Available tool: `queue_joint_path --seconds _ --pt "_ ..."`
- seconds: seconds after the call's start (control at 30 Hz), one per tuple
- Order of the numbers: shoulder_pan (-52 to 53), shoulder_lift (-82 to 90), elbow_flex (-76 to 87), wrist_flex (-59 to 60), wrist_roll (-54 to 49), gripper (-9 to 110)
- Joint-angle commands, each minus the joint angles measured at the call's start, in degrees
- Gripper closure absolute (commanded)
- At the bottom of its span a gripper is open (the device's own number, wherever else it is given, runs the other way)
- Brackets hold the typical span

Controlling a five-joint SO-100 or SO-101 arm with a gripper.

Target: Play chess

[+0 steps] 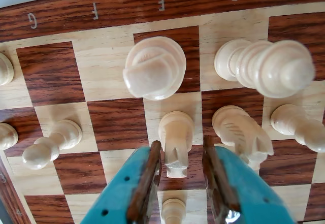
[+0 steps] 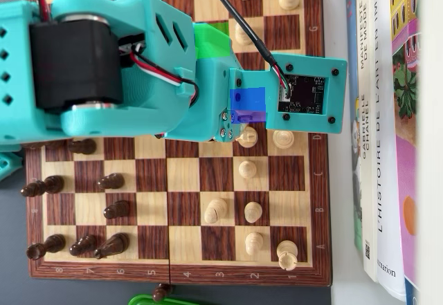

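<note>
Wooden squares of dark and pale grain fill the chessboard (image 2: 187,201), which lies on a grey table (image 2: 14,250) with a row of books (image 2: 377,125) standing along its right edge in the overhead view. Most of the upper half of that view is taken up by the teal arm (image 2: 131,63), whose black motor and wrist camera board hide the squares beneath. Dark pieces (image 2: 114,210) stand in a loose group at the left of the board, while pale pieces (image 2: 253,212) are spread over the right side, one pale piece standing at the bottom right corner. In the wrist view the board's lettered border runs along the top, showing G, F, E and D. Two teal fingers (image 1: 182,176) lined with brown pads rise from the bottom edge, standing apart with a clear gap between them. A pale piece with a notched top (image 1: 175,142) sits in that gap, close to the left pad, and whether either pad touches it cannot be told. Just beyond it stands a large pale piece with a rounded top (image 1: 154,67), and to the right a tall ringed piece (image 1: 264,65). A carved knight (image 1: 242,132) stands just right of the fingers, and a pawn (image 1: 51,144) stands well to the left.
</note>
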Motion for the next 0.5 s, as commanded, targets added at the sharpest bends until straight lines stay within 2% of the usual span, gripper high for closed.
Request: queue_joint_path --seconds 0.0,0.33,0.47 --pt "0.4 0.2 -3.1 -0.4 -0.1 88" --pt "0.4 0.1 -3.1 -0.4 -0.1 89" --pt "0.4 0.2 -3.1 -0.4 -0.1 92"
